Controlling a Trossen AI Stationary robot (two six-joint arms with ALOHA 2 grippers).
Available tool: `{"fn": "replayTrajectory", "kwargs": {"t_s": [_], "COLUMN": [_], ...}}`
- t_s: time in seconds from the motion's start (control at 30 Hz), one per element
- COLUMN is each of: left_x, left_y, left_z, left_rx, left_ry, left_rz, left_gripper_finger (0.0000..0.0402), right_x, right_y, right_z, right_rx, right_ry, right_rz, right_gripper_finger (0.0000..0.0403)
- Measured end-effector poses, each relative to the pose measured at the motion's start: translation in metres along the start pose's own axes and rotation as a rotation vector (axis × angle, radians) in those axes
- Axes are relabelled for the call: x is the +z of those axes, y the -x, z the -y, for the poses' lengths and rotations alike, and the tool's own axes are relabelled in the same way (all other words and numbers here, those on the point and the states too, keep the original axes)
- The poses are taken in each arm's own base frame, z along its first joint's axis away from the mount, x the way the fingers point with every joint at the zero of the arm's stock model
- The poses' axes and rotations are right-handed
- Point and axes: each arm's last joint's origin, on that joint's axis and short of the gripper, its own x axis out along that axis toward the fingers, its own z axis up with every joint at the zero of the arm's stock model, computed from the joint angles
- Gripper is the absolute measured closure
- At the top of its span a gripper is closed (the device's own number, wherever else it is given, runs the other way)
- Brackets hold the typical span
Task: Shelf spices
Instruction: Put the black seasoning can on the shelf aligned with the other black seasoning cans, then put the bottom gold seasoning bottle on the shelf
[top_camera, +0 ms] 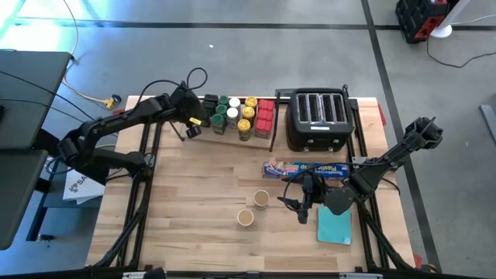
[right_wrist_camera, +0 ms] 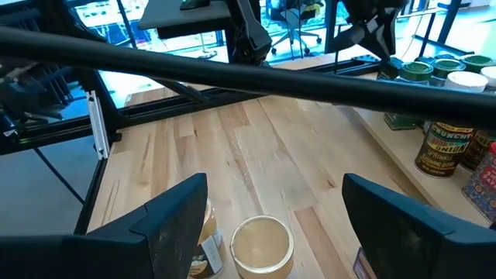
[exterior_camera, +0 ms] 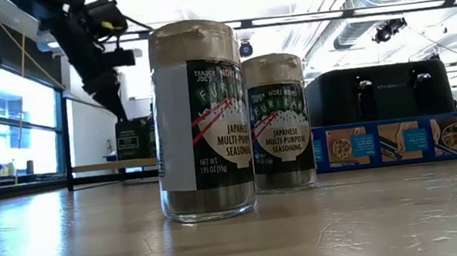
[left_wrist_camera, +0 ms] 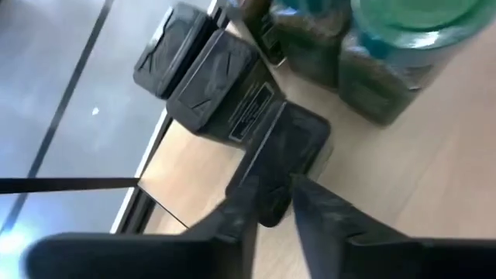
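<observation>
The shelf [top_camera: 232, 133] stands at the table's far side, left of the toaster, with several spices [top_camera: 236, 115] on its pale board: jars with green, white and yellow lids, red tins, dark grey blocks. My left gripper [top_camera: 192, 129] is at the shelf's left end, closing just above a dark grey block [left_wrist_camera: 288, 143] that lies beside two other blocks [left_wrist_camera: 194, 62]. Two tan-lidded jars [top_camera: 261, 199] [top_camera: 246, 218] stand upright on the table's near middle. My right gripper [right_wrist_camera: 271, 225] hangs open just right of them, touching nothing. My left gripper has its two fingers nearly shut at the dark grey block's top, with no block between them. The fingers slant down from the table's near left and end at the block's top. The block's far part lies on the shelf's board.
A black four-slot toaster [top_camera: 318, 120] stands right of the shelf. A long blue wrap box [top_camera: 306, 169] lies in front of it, and a teal square pad [top_camera: 335, 226] lies near the right front edge. Bare wood lies at the table's near left.
</observation>
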Motion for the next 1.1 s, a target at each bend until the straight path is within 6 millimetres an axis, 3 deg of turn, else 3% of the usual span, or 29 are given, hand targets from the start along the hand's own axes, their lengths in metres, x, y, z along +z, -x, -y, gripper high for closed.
{"fn": "replayTrajectory", "kwargs": {"t_s": [0.2, 0.73, 0.93, 1.1], "left_x": [0.004, 0.013, 0.023, 0.023], "left_y": [-0.012, -0.009, 0.031, 0.079], "left_z": [0.0, 0.007, 0.017, 0.044], "left_rx": [0.035, 0.028, 0.094, 0.0], "left_ry": [0.004, -0.033, -0.047, 0.026], "left_rz": [-0.026, 0.057, 0.164, 0.359], "left_gripper_finger": [0.0396, 0.0399, 0.0399, 0.0399], "right_x": [0.0, 0.0, 0.0, -0.004], "right_y": [0.0, 0.0, 0.0, -0.003], "right_z": [0.0, 0.0, 0.0, -0.003], "right_rx": [-0.001, -0.003, -0.002, 0.039], "right_ry": [0.018, 0.017, 0.018, 0.065], "right_rz": [0.0, 0.001, 0.001, -0.029], "right_gripper_finger": [0.0107, 0.0107, 0.0107, 0.0107]}}
